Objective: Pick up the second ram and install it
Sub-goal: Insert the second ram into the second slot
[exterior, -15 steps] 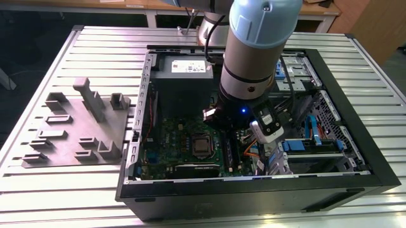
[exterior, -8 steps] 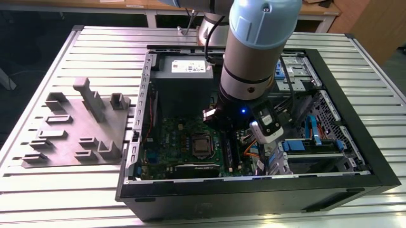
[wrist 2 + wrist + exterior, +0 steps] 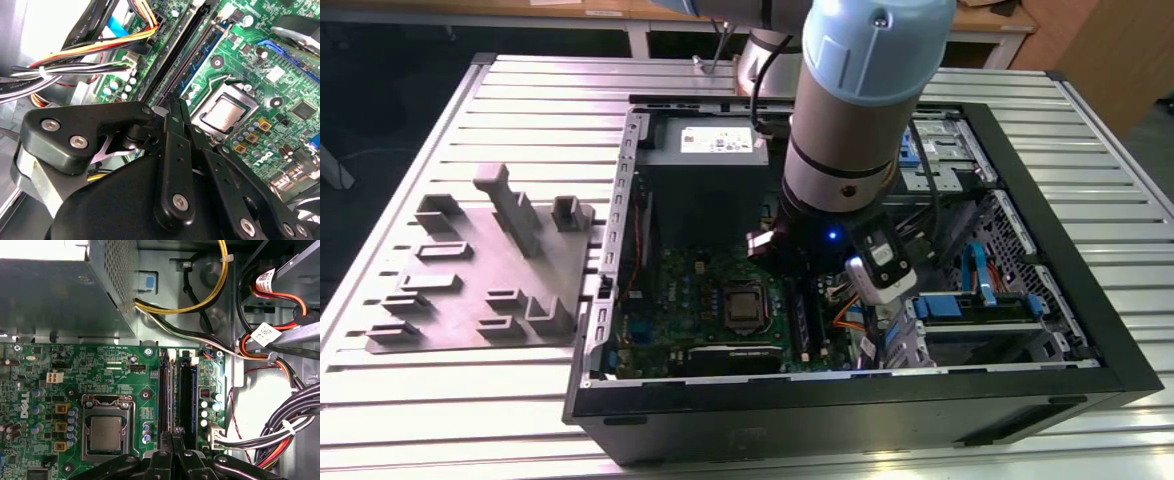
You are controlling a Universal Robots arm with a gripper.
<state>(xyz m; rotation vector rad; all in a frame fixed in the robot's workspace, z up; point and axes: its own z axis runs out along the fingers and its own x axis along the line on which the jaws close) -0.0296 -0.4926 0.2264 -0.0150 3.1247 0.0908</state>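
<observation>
My gripper [image 3: 175, 433] is down inside the open computer case, at the memory slots beside the processor socket [image 3: 106, 432]. In both wrist views its two black fingers are pressed together, tips meeting over a thin dark stick. That stick is the second ram [image 3: 168, 390], which stands on edge in the slot nearer the processor. In the second wrist view the ram [image 3: 197, 57] runs straight away from the gripper [image 3: 172, 106]. The black slot [image 3: 187, 390] nearer the cables lies alongside. In the exterior view the arm [image 3: 854, 150] reaches down over the green motherboard [image 3: 700, 290].
Bundled cables [image 3: 280, 435] crowd the side of the slots away from the processor. The grey power-supply box [image 3: 60, 295] sits beyond the board. Outside the case, the grey fixture plate [image 3: 480, 270] with its plastic blocks lies at the exterior view's left on the slatted table [image 3: 534, 110].
</observation>
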